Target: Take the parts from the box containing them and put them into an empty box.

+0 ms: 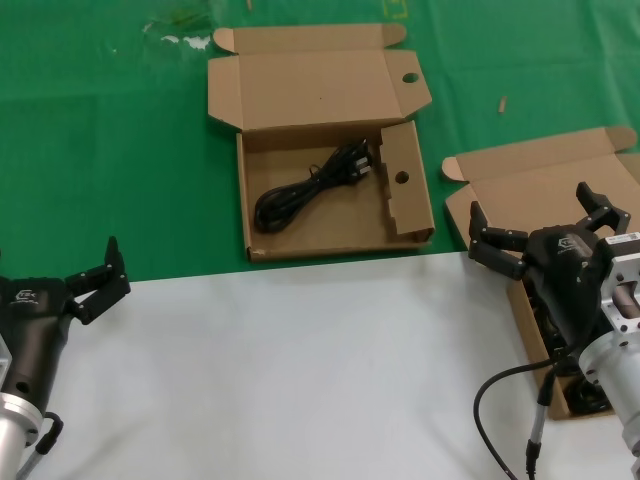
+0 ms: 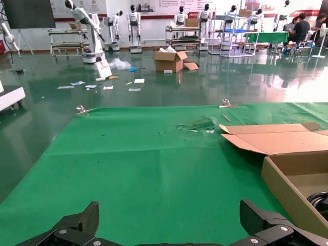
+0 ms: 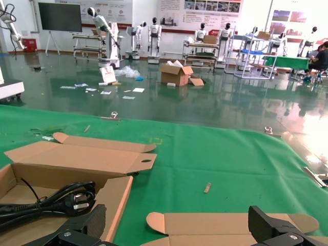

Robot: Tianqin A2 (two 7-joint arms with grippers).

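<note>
The box with round holes (image 1: 262, 238) lies open at the centre, and one black coiled cable (image 1: 308, 187) lies inside it. The plain-lidded box (image 1: 540, 180) lies open at the right; my right arm hides most of its inside, and a dark cable bundle (image 1: 592, 397) shows by its near end. My right gripper (image 1: 545, 225) is open and empty above this box. In the right wrist view it (image 3: 177, 233) is over the plain lid (image 3: 225, 224), with the holed box (image 3: 77, 159) and its cable (image 3: 56, 201) beside. My left gripper (image 1: 95, 275) is open and empty at the near left.
A green cloth (image 1: 100, 150) covers the far half of the table, and a white sheet (image 1: 300, 370) covers the near half. A small stick (image 1: 502, 103) and scraps (image 1: 180, 30) lie on the green. The left wrist view shows the holed box (image 2: 287, 143) off to one side.
</note>
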